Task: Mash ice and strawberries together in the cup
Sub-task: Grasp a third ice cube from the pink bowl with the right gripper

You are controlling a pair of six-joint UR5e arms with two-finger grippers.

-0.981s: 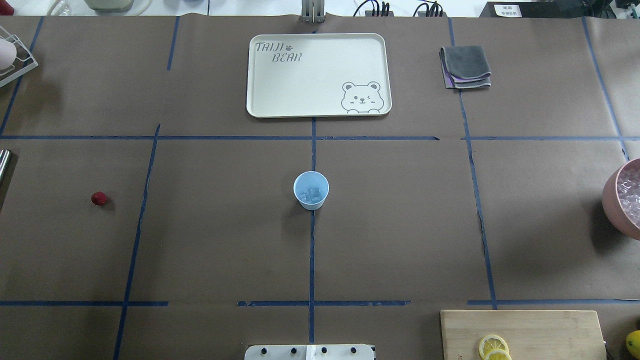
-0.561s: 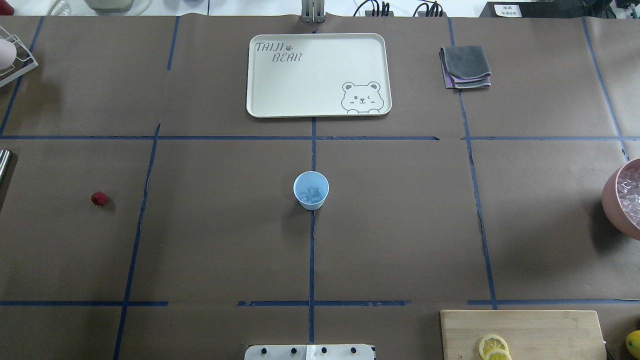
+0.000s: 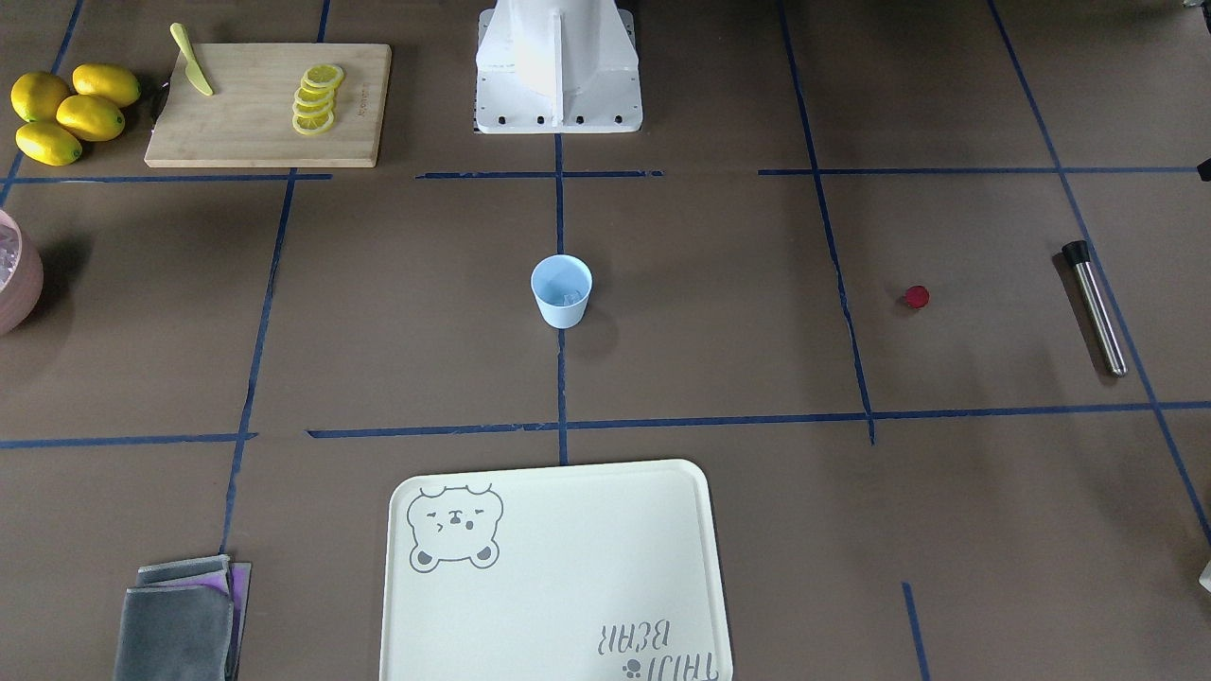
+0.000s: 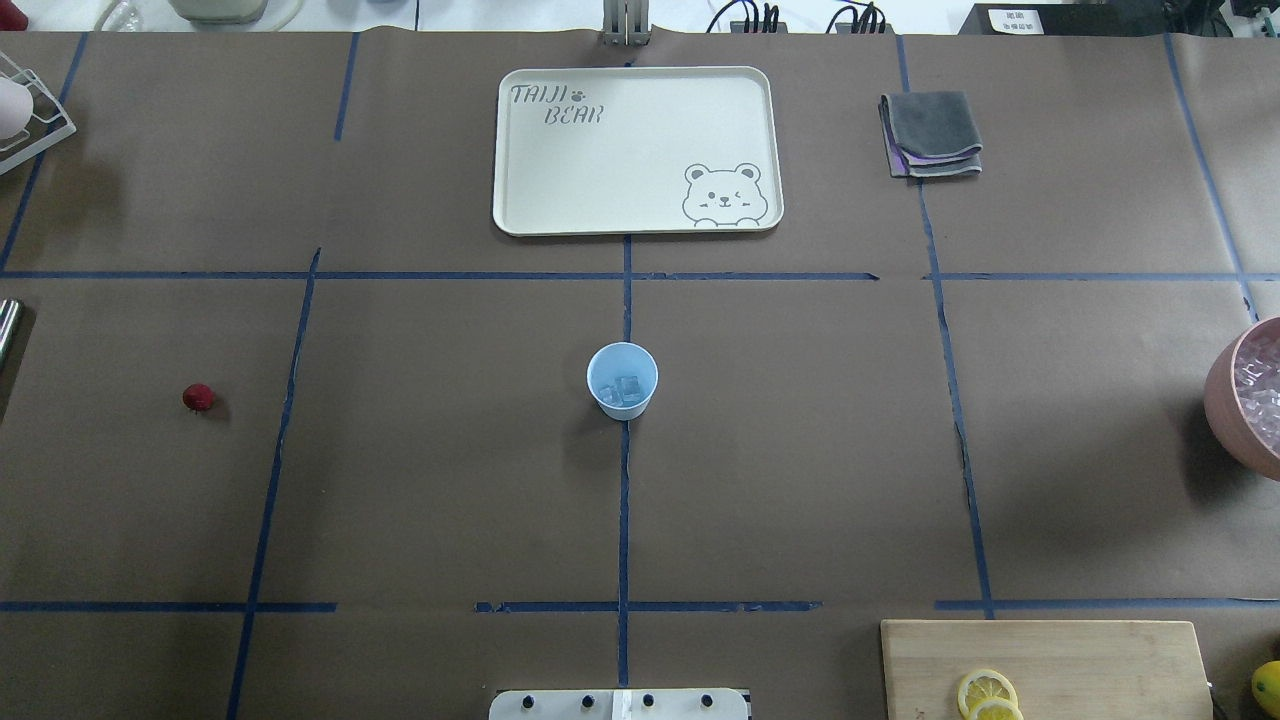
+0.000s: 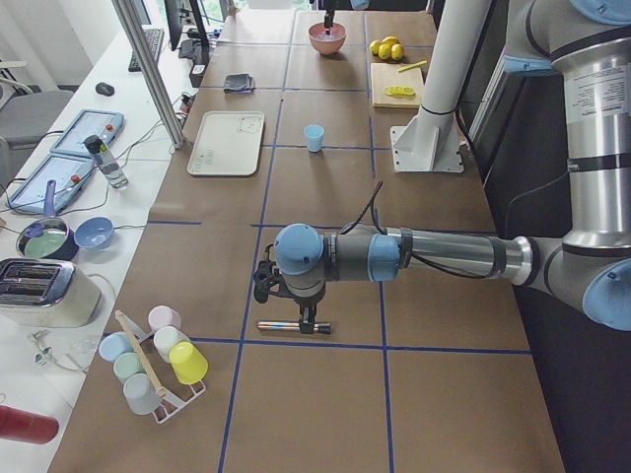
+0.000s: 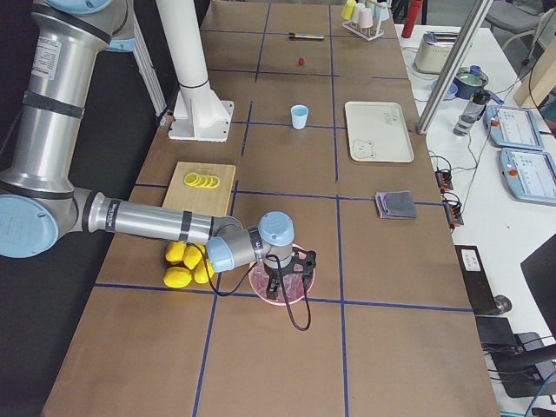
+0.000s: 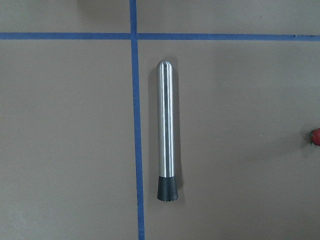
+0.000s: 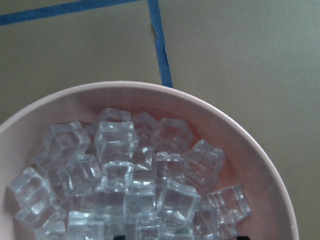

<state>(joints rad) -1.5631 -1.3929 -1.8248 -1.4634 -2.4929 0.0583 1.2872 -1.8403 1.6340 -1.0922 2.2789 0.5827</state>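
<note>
The pale blue cup [image 4: 622, 380] stands upright at the table's middle, with a few chunks of ice [image 4: 620, 390] in its bottom. More ice [image 8: 125, 180] fills the pink bowl [image 4: 1240, 400] at the right edge. One strawberry [image 4: 198, 398] lies on the paper far to the left. My left gripper [image 5: 301, 317] hangs over a steel muddler [image 7: 166, 130]; I cannot tell whether it is open or shut. My right gripper [image 6: 282, 285] hovers over the pink bowl [image 6: 280, 280]; it is open, though whether it is moving cannot be told.
A cream bear tray [image 4: 520, 200] lies beyond the cup, with a folded grey cloth [image 4: 930, 133] to its right. A cutting board [image 3: 246, 132] with lemon slices [image 3: 315, 97], a yellow knife and whole lemons [image 3: 71, 109] sits near the base. A cup rack [image 5: 148, 360] stands at the left end.
A red patch at the overhead view's top left corner has slipped out of view. The cup, the strawberry and the bowl have stayed where they were.
</note>
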